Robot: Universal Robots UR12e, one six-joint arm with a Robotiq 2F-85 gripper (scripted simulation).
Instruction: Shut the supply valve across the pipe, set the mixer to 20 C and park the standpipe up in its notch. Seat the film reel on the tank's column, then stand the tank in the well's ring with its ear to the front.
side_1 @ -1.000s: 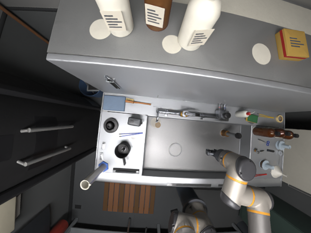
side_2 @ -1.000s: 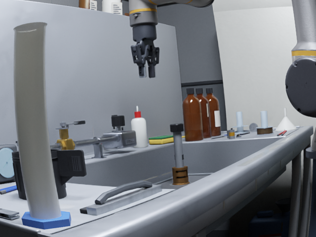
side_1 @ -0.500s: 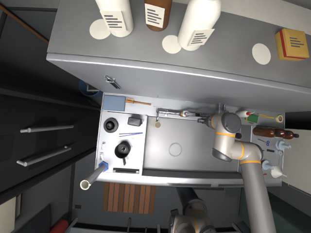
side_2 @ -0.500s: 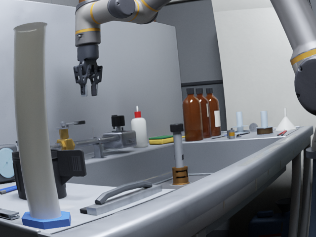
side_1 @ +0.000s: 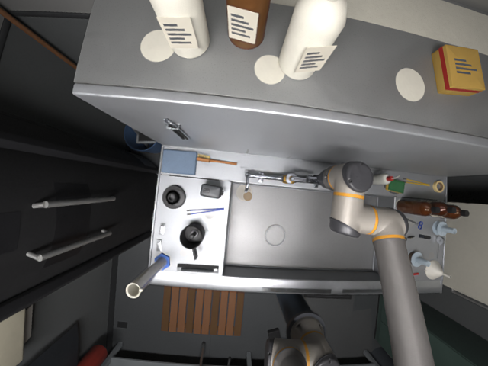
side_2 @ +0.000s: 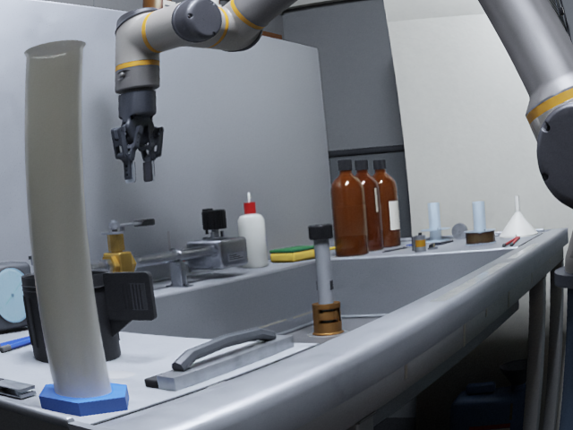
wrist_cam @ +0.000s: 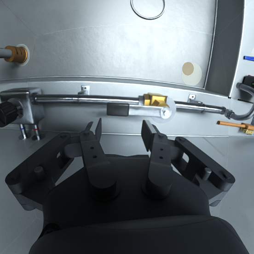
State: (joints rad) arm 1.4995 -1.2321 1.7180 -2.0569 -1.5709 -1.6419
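The black tank (side_2: 99, 305) stands on the left drainboard, partly hidden behind a tall grey tube (side_2: 60, 222); from above it shows as a round black pot (side_1: 192, 235) with an ear. The film reel (side_1: 174, 196) sits further back on the drainboard. The brass supply valve (wrist_cam: 155, 100) sits on the rear pipe, its grey lever (wrist_cam: 132, 110) lying along the pipe. The mixer (wrist_cam: 17, 107) with its black knob is at the pipe's other end. The standpipe (side_2: 324, 282) stands in the sink well. My gripper (side_2: 137, 162) hangs open and empty above the valve.
A grey shelf (side_1: 276, 59) with bottles and a yellow box overhangs the back of the sink. The well's ring (side_1: 274, 235) marks the sink floor. Brown bottles (side_2: 365, 208), a white squeeze bottle (side_2: 252, 236), a sponge and a funnel (side_2: 517, 222) line the ledge.
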